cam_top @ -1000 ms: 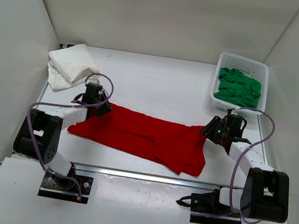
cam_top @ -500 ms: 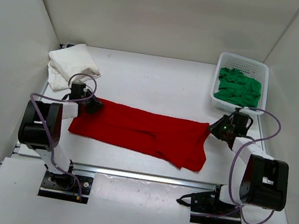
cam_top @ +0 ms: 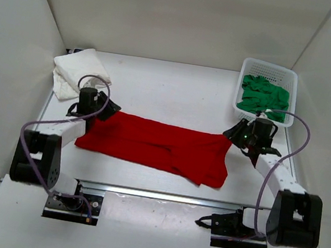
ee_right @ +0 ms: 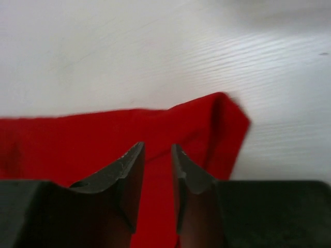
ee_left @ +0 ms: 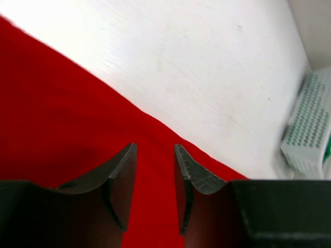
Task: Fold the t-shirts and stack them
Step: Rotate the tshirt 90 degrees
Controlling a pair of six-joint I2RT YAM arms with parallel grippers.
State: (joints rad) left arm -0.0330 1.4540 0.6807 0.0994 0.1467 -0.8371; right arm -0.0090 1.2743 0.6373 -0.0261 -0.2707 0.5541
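Observation:
The red t-shirt lies spread out flat across the middle of the table. My left gripper stands over its far left corner, jaws slightly apart with flat red cloth showing between them. My right gripper stands over its far right corner, jaws likewise slightly apart above the cloth. The off-white t-shirt lies folded at the back left. The green t-shirt lies crumpled in the basket.
The white perforated basket stands at the back right, just behind my right gripper; its wall shows in the left wrist view. White walls enclose the table on three sides. A metal rail runs along the near edge.
Both grippers drew the shirt's far edge outwards, so the cloth lies straighter and flatter. Since half a second ago each gripper has shifted a little inwards over its corner.

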